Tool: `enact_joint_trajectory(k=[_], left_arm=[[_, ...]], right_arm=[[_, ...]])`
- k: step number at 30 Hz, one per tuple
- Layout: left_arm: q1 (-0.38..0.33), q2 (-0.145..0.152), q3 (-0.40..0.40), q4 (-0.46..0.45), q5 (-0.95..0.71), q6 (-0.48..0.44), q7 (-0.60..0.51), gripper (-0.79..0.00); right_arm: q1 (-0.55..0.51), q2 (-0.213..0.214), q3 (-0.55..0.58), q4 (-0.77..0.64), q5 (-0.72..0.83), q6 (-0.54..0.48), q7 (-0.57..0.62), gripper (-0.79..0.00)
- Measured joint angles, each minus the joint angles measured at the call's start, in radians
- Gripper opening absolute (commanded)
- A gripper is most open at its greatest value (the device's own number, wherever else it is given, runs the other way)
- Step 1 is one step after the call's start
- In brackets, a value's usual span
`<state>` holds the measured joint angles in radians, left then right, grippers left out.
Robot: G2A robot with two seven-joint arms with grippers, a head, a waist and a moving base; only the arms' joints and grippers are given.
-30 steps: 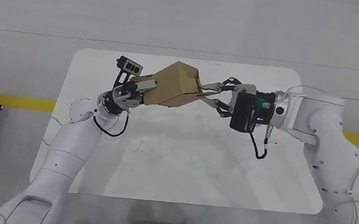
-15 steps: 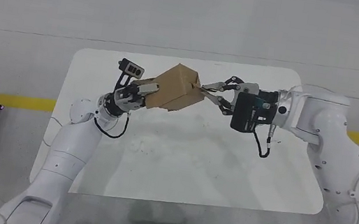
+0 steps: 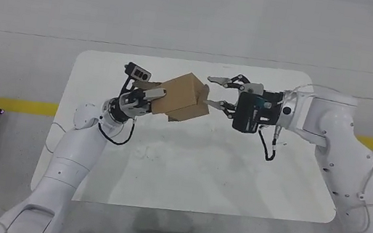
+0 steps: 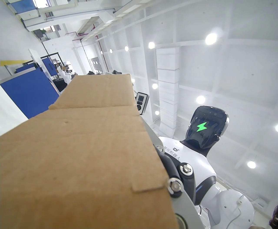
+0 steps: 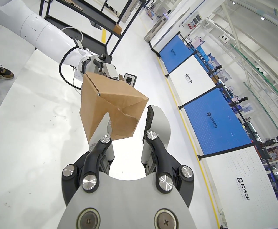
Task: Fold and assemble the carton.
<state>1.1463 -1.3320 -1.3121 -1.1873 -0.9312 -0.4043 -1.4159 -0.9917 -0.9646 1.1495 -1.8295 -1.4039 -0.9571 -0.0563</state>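
Brown corrugated cardboard forms the carton (image 3: 184,95), which is held raised above the far middle part of the white table (image 3: 236,176), between the two arms. In the top view the carton's long axis runs across the table from the robot's left to its right, skewed slightly. One end points toward the left arm and the other toward the right arm. The left gripper (image 3: 147,97) is clamped on the left-hand end of the carton and carries it. In the left wrist view a broad cardboard panel (image 4: 86,151) lies flat against one of the gripper's fingers (image 4: 180,180), with a flap extending away from the camera beyond a fold line. The right gripper (image 3: 210,92) is positioned at the opposite end of the carton with its jaws spread wide and grips nothing. In the right wrist view the carton (image 5: 108,104) presents its right-hand end toward this gripper (image 5: 128,117). The flaps on that end are folded inward along diagonal creases, and one flap edge is ragged. The lower corner of this end lies between the two open fingers. One finger (image 5: 102,128) overlaps the cardboard, but contact cannot be confirmed. The other finger (image 5: 158,125) stands apart from the carton.
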Motion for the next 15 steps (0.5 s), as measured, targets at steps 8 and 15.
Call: enact_joint_trajectory(k=[8,15], left_arm=[[-0.003,-0.004,0.012,-0.003,-0.017,0.012,-0.012,-0.785],[-0.006,-0.007,0.022,-0.004,-0.022,0.023,-0.023,-0.785]], right_arm=[[0.022,-0.008,-0.027,0.040,-0.005,0.039,0.015,-0.400],[0.058,-0.020,-0.069,0.080,0.008,0.038,-0.003,-0.372]])
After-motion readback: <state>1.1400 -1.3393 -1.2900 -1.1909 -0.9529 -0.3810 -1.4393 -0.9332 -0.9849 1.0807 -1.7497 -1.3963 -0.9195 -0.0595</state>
